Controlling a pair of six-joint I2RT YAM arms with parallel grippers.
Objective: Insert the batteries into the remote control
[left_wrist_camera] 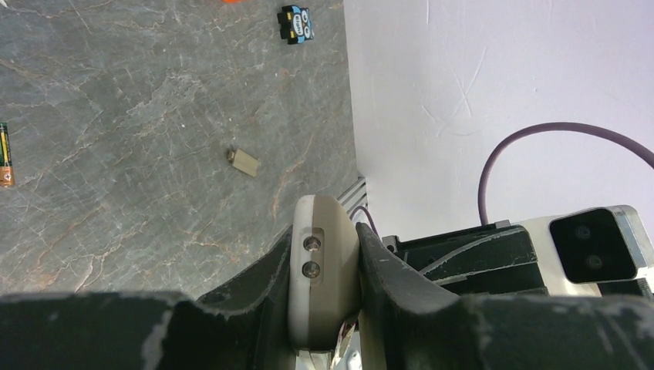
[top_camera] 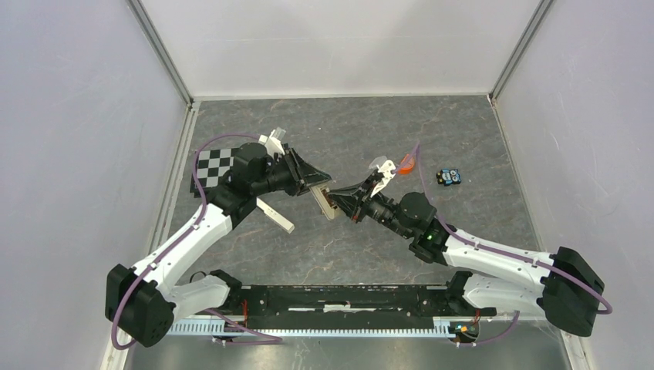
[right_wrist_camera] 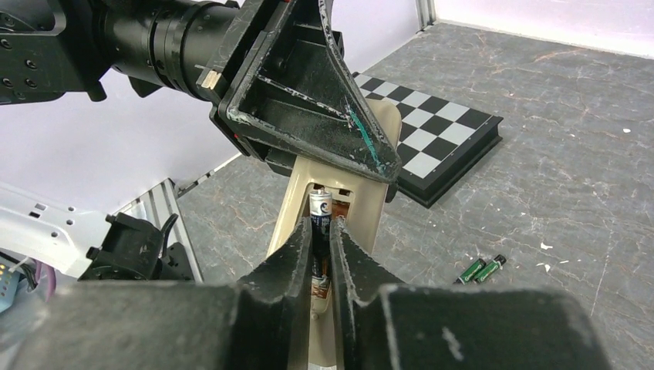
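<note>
My left gripper (top_camera: 318,187) is shut on the tan-grey remote control (top_camera: 328,206) and holds it off the table; in the left wrist view its fingers (left_wrist_camera: 270,289) clamp the remote (left_wrist_camera: 328,285) edge-on. My right gripper (right_wrist_camera: 321,223) is shut on a dark battery with a white band (right_wrist_camera: 321,206), pressed lengthwise against the open recess in the remote's (right_wrist_camera: 372,208) back. Two green-marked batteries (right_wrist_camera: 481,270) lie side by side on the table. Another dark battery (left_wrist_camera: 5,154) lies at the left edge of the left wrist view.
A checkerboard (top_camera: 216,164) lies at the left, a slim white bar (top_camera: 275,216) beside it. A small tan cover piece (left_wrist_camera: 245,163) lies on the table. A blue-black toy (top_camera: 450,177) and an orange item (top_camera: 406,162) sit at the right. White walls enclose the table.
</note>
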